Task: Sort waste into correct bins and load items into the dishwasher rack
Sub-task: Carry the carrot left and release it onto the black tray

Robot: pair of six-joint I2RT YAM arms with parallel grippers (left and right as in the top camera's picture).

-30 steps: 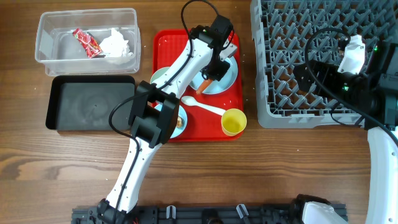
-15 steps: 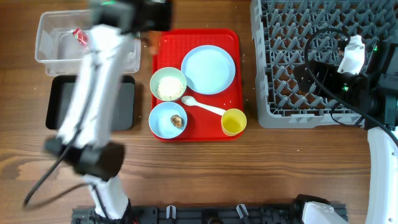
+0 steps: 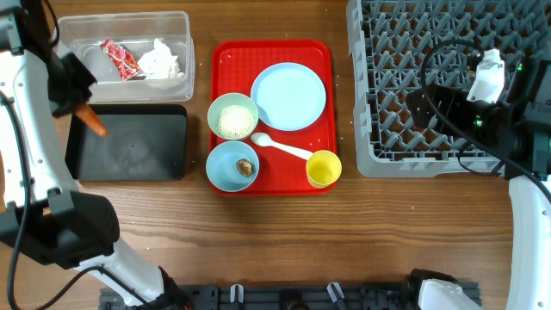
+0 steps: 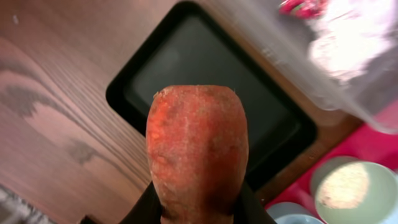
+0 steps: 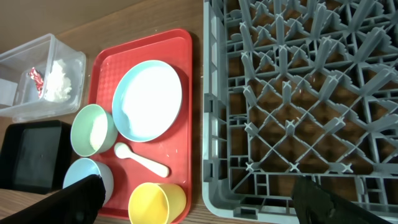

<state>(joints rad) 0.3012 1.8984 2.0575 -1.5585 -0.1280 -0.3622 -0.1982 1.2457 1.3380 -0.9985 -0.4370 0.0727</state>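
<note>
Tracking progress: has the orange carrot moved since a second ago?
Yes. The orange carrot went left, from the red serving tray to the black rectangular tray's left edge.

There are two bowls: a pale-green bowl (image 3: 232,116) and a light-blue bowl (image 3: 222,164). One plate (image 3: 288,95), one yellow cup (image 3: 323,169), one white spoon (image 3: 280,148), one red tray (image 3: 271,47). Two bins (a clear tub (image 3: 82,65), a black tray (image 3: 138,146)) — and one grey rack (image 3: 413,86). One carrot (image 3: 92,120), one red wrapper (image 3: 119,58), one crumpled tissue (image 3: 159,62), one brown morsel (image 3: 245,167).
</note>
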